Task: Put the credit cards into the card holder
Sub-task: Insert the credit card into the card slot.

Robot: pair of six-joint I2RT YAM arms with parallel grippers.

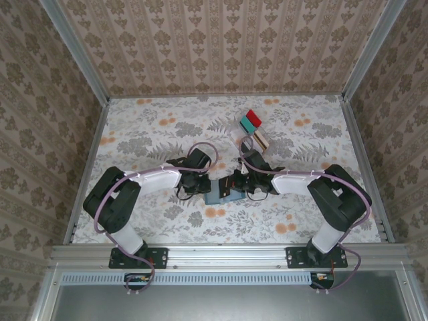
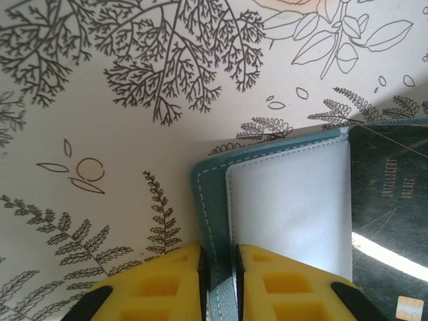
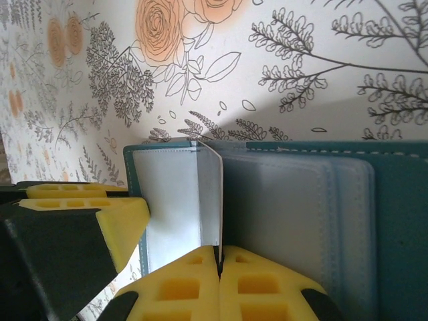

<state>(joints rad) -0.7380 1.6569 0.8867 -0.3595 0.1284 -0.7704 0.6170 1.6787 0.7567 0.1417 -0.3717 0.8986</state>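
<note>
Nearest, both arms reach in from the near rail and meet mid-table. The left gripper (image 2: 219, 267) is clenched on the stitched outer edge of the dark teal two-panel card holder (image 3: 301, 200), which is pale blue-grey inside. It is likely pinning that panel so the wallet lies open and can't slide.

The right gripper (image 3: 219, 264) is clamped tight on a thin dark card (image 3: 210, 194) standing upright at the fold. My guess is it's being brought to the holder to go into a slot.

The holder lies flat and open on the floral-print tabletop (image 1: 154, 127), between the two grippers, which sit close together. The dark grey-black card with fine gold lettering (image 2: 388, 214) is held on edge over the holder in the right gripper's fingers.

There is little room between the two sets of fingers, so any swing risks a knock. The table has room left and right of the holder.

Farther back, well apart, a small stack of beige and whitish cards (image 1: 261, 139) lies just beside a clear tray with red and teal pieces (image 1: 251, 121). Beyond that the tabletop runs to the back wall, with metal rails bounding the sides.
</note>
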